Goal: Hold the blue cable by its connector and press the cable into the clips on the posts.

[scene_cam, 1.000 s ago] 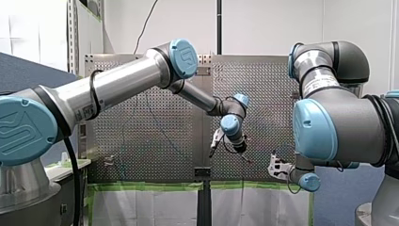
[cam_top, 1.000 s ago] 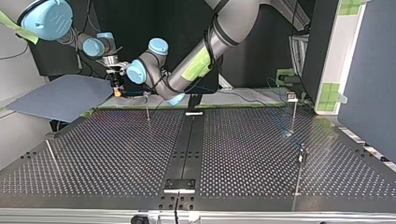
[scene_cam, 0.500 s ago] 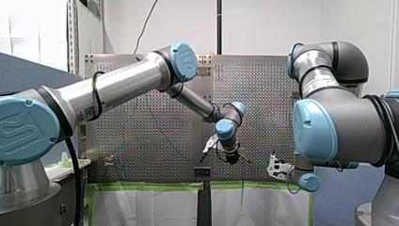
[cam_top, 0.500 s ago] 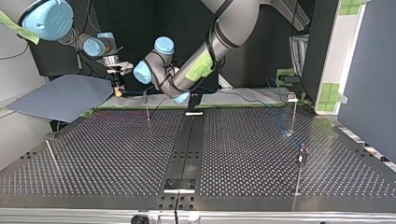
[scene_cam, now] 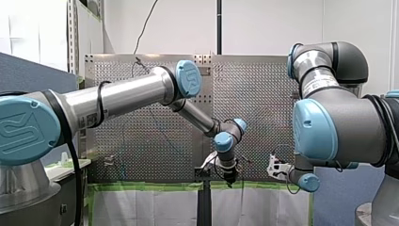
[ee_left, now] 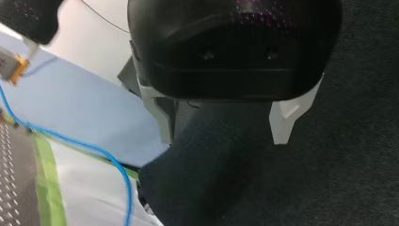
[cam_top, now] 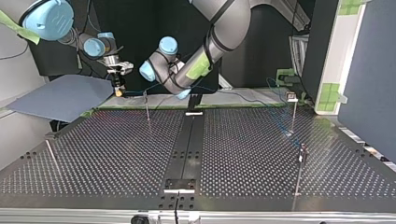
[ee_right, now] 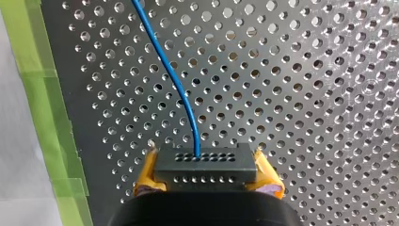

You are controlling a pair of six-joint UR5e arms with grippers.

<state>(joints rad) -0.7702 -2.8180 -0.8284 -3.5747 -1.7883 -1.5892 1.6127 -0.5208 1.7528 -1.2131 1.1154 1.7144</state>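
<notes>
My left arm has dropped, its pale-fingered left pincer spread empty, while my yellow-padded right pincer pinches the dark perforated connector of the thin blue cable above the perforated metal tabletop, so I judge clipping onto the slim metal posts yet to do

My left arm and my right arm have silver tubes, grey joints, light-blue caps. Green tape wraps my left arm; my right gripper has yellow pads.

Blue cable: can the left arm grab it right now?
Probably yes. My left gripper is open, the blue cable runs free beside it, and my right gripper pinches only the connector.
</notes>
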